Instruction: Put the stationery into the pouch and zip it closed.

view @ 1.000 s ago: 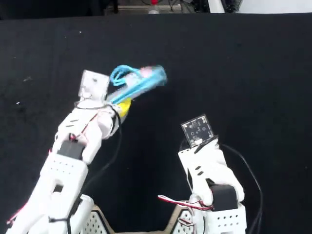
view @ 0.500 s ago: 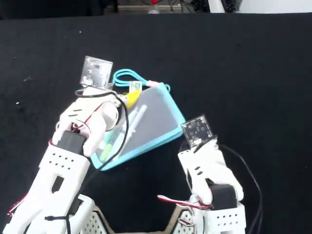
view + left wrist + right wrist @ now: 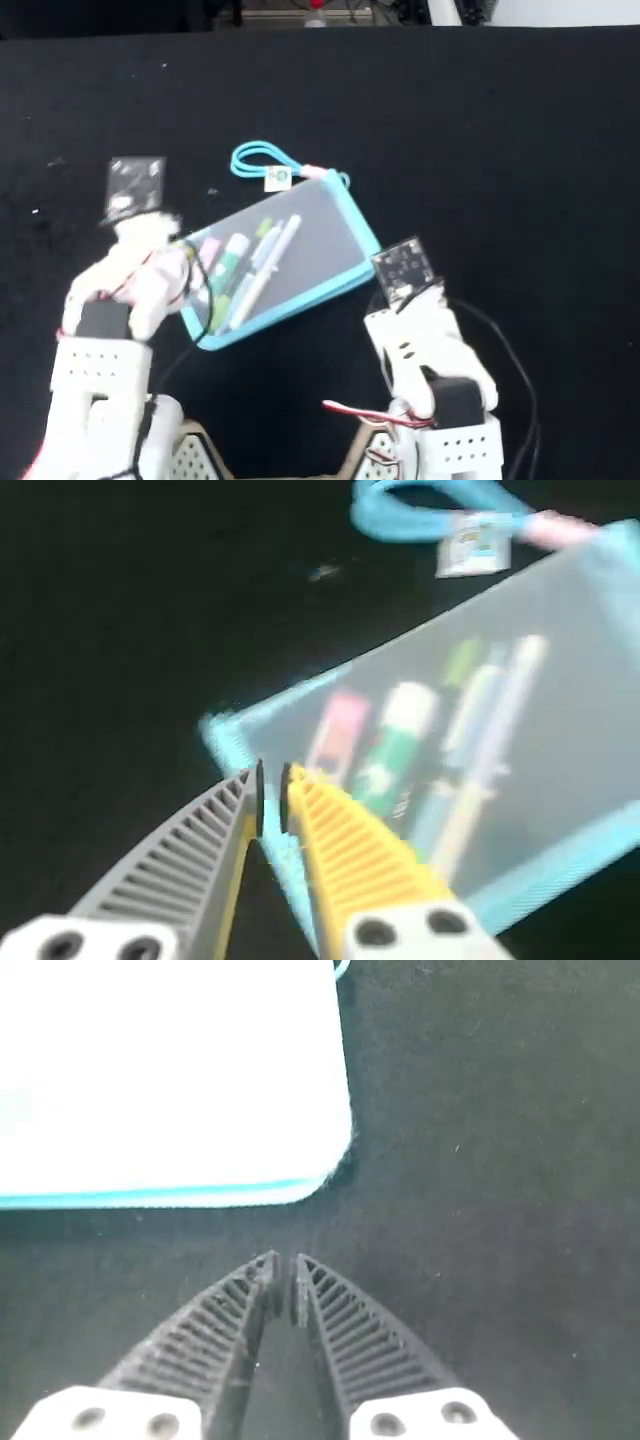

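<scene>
The tabletop (image 3: 500,150) is recorded as plain black. The pouch (image 3: 310,250) is noted with a frosted, translucent grey-white face bound in a cyan edge. Its strap loop (image 3: 262,158) is the same cyan, with a pink piece (image 3: 312,172) at the join. The tag (image 3: 277,179) is white with a small green and yellow mark. Through the face are seen a pink item (image 3: 340,725), a green-and-white marker (image 3: 395,745), a pale green pen (image 3: 462,663) and a whitish pen (image 3: 505,720). On the left gripper (image 3: 270,780), one ribbed finger is grey and the other yellow. On the right gripper (image 3: 285,1265), both ribbed fingers are dark grey. The arms (image 3: 430,350) are white with black motors.
</scene>
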`<state>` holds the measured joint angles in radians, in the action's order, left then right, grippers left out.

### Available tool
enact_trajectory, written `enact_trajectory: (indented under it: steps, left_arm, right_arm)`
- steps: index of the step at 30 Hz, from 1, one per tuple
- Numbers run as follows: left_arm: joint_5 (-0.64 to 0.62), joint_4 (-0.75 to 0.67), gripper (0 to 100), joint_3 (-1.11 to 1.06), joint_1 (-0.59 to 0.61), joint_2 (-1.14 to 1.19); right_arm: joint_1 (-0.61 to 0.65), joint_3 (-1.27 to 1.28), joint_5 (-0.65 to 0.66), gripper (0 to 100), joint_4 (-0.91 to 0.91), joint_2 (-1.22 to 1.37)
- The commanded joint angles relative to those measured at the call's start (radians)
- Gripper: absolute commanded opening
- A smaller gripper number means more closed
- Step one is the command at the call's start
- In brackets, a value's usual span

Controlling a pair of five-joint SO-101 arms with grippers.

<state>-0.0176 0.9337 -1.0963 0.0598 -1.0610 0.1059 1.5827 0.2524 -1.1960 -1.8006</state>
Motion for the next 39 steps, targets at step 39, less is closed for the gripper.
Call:
enact_trajectory:
  steps: [39]
  left_arm:
    - [0.097,0.305,3,-0.602,0.139,-0.764]
  right_arm:
    - [-0.358,0.102,-0.112,1.2,-0.109,-0.094]
